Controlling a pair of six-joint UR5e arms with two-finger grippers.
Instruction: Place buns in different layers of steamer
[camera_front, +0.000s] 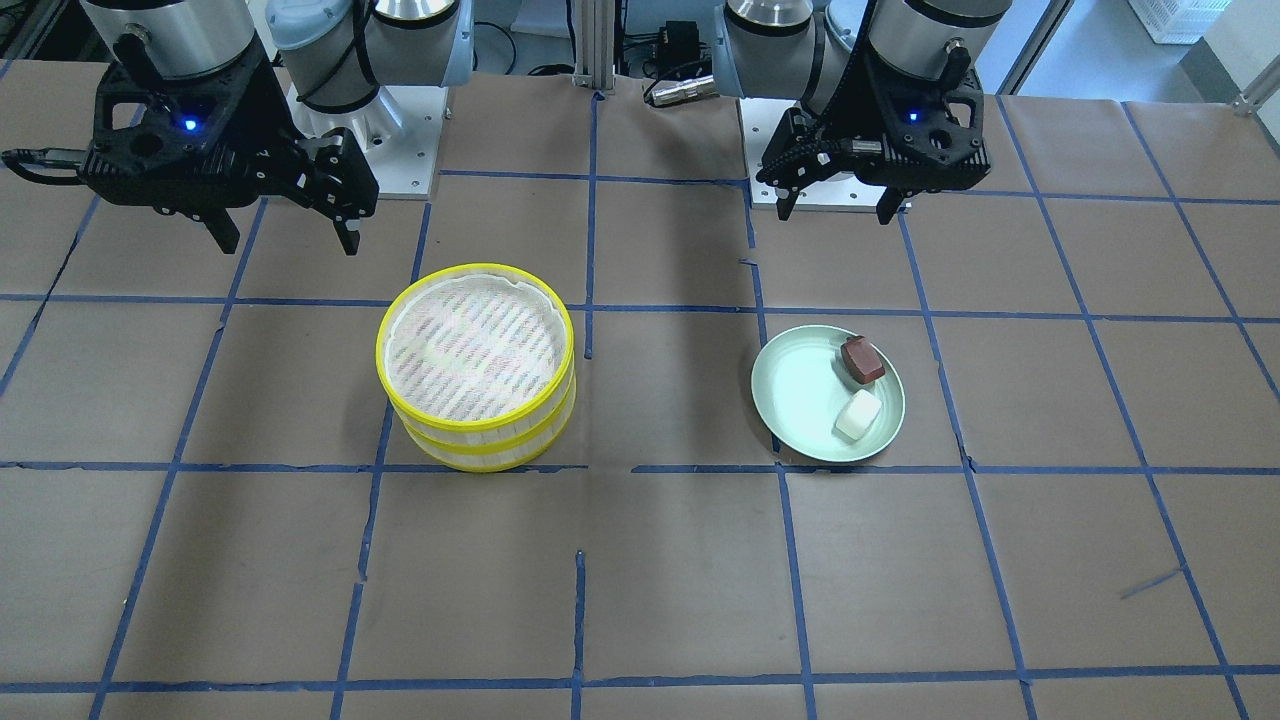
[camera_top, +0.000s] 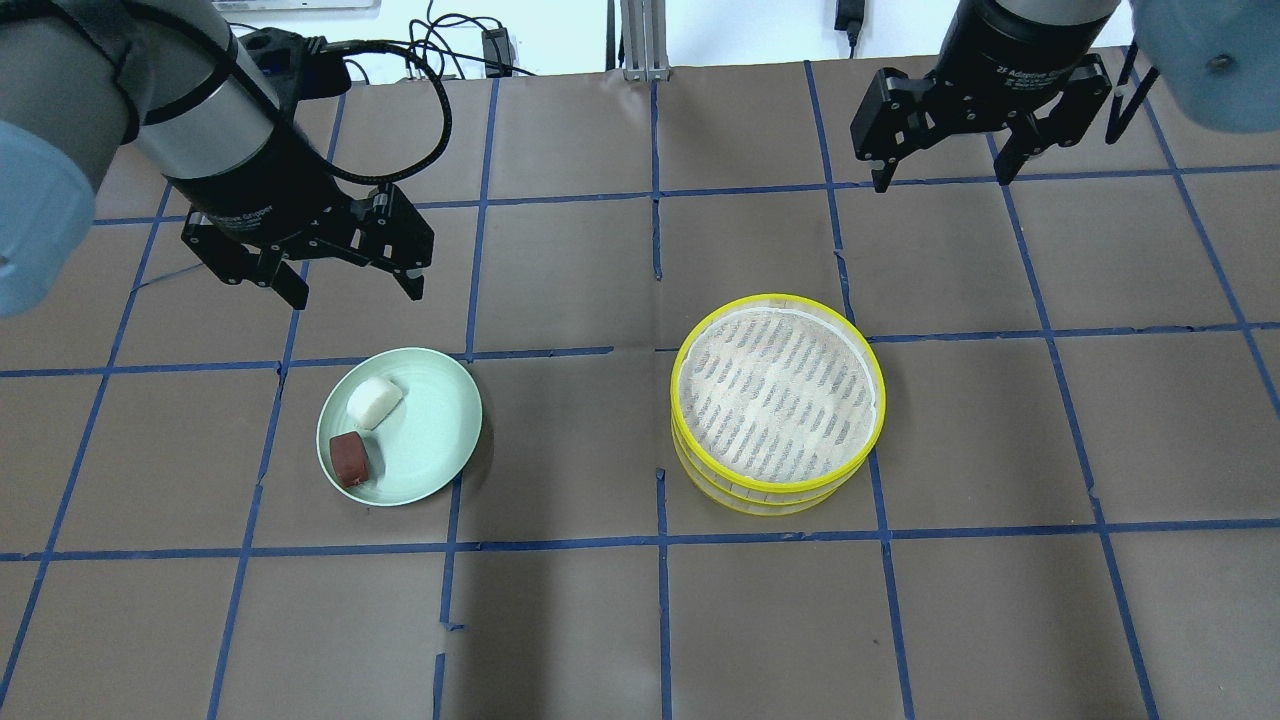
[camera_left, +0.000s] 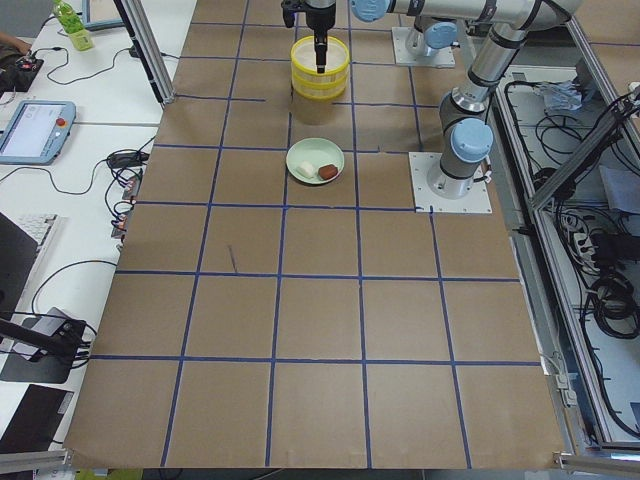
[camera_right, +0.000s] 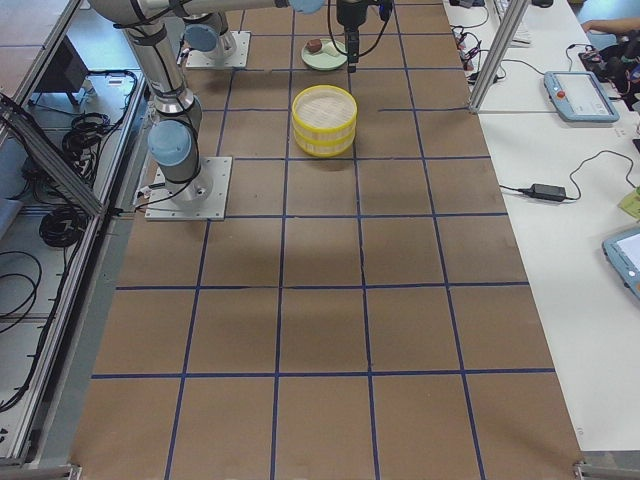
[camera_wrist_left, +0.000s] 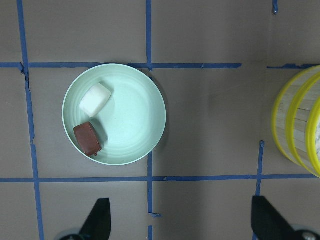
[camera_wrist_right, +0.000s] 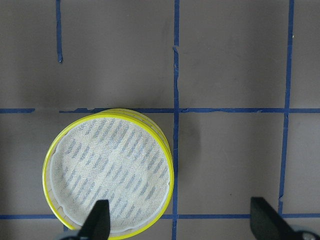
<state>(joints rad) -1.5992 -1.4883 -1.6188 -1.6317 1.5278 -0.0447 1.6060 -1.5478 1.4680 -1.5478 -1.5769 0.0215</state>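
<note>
Buns on the plate, steamer stacked, grippers above.
On the brown-paper tabletop (camera_top: 560, 620) gridded with blue tape, a blocky reddish-brown bun (camera_top: 349, 459) and a smooth white bun (camera_top: 375, 402) lie just beside each other on a shallow pale green plate (camera_top: 440, 420). The round two-tier steamer (camera_top: 778, 400), yellow-rimmed with a striped liner, stands well apart. Beyond, the left gripper (camera_top: 356, 296) and right gripper (camera_top: 942, 182) hang with jaws spread wide.

You have two steep views facing each other across the table (camera_top: 560, 620), two distant ones along it from either end, and two wrist cameras looking straight down, the left sharing the plate (camera_wrist_left: 142, 125) and, at its right edge, the steamer (camera_wrist_left: 297, 125) with all four.
</note>
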